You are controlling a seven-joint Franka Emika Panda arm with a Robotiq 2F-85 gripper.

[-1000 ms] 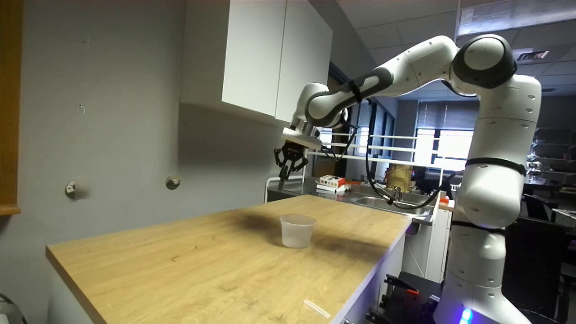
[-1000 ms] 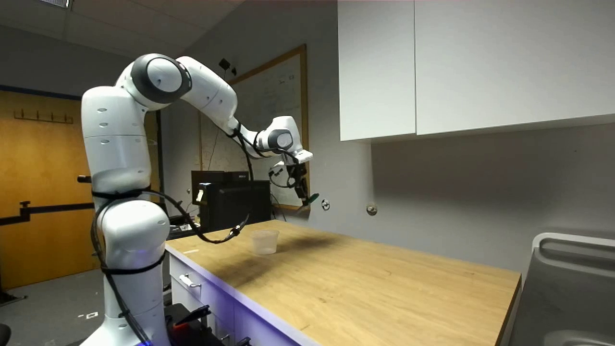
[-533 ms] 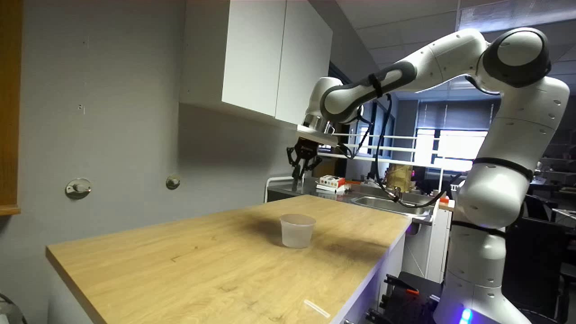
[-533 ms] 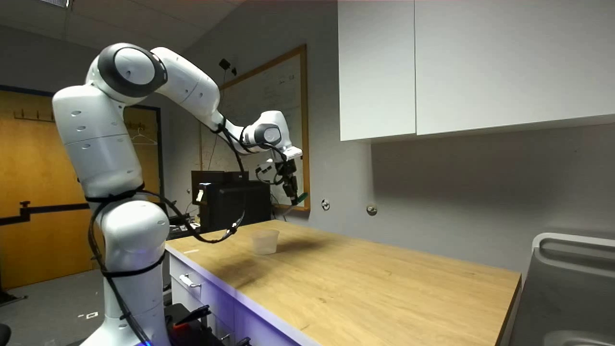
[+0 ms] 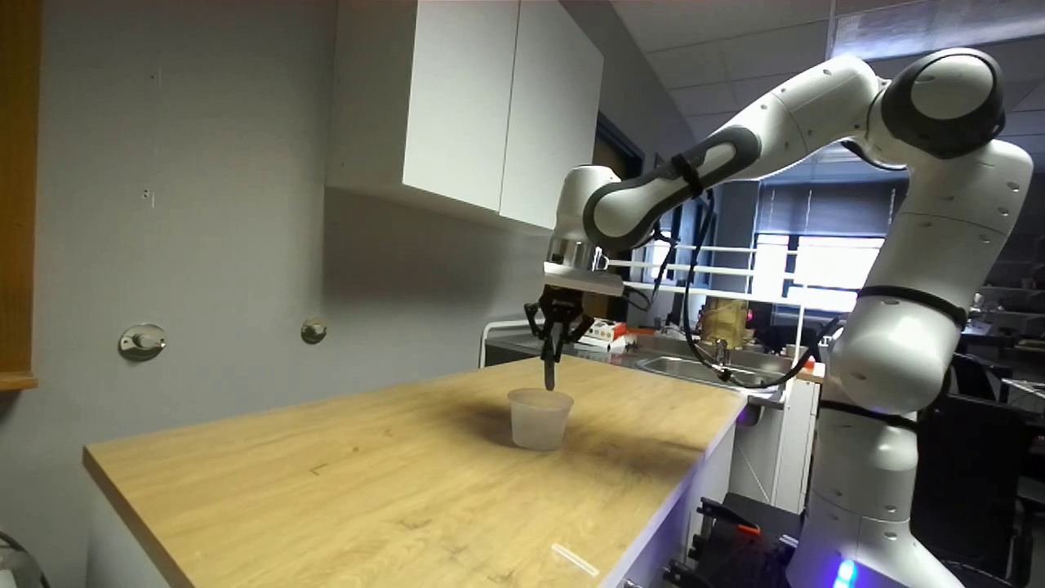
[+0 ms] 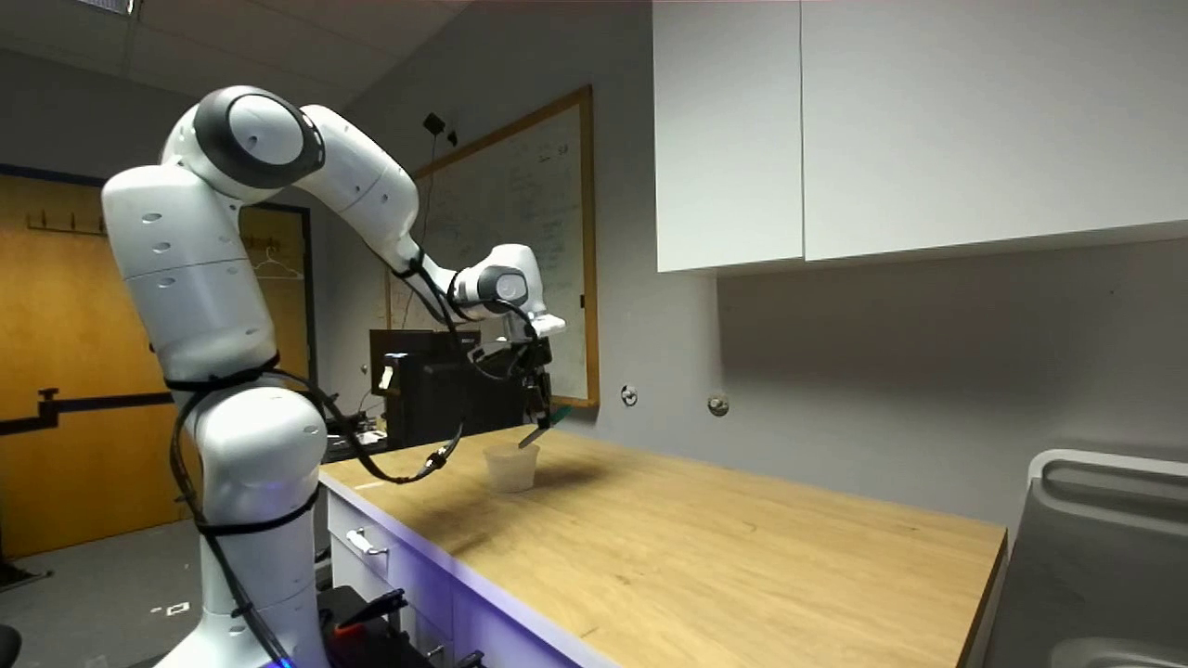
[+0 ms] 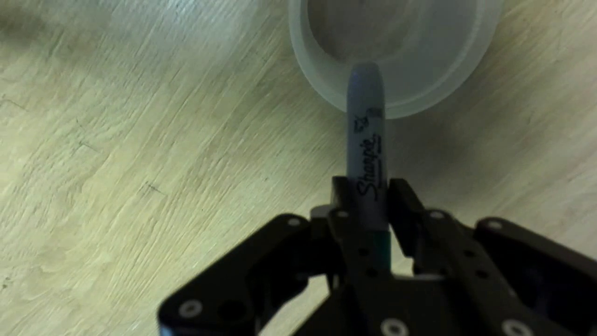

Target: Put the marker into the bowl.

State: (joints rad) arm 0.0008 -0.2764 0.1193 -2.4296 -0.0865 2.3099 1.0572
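Observation:
The marker has a grey Sharpie body (image 7: 367, 126) and a green cap, which shows in an exterior view (image 6: 561, 414). My gripper (image 7: 367, 186) is shut on the marker near the cap end. It also shows in both exterior views (image 5: 552, 351) (image 6: 541, 416). The marker is tilted, its grey end pointing down at the bowl. The whitish translucent bowl (image 5: 539, 425) stands upright on the table, also in an exterior view (image 6: 510, 471). In the wrist view the grey tip overlaps the near rim of the bowl (image 7: 322, 77). I cannot tell whether it touches.
The bowl stands on a wooden tabletop (image 5: 367, 465) along a grey wall. A white wall cabinet (image 5: 465, 106) hangs above the table's back side. A short white strip (image 5: 575, 560) lies near the front edge. A metal sink (image 5: 710, 369) is beyond the table's far end.
My gripper first moved back toward the robot's base, then came down with the marker. The marker tip is now at the bowl's rim. The bowl has not moved.

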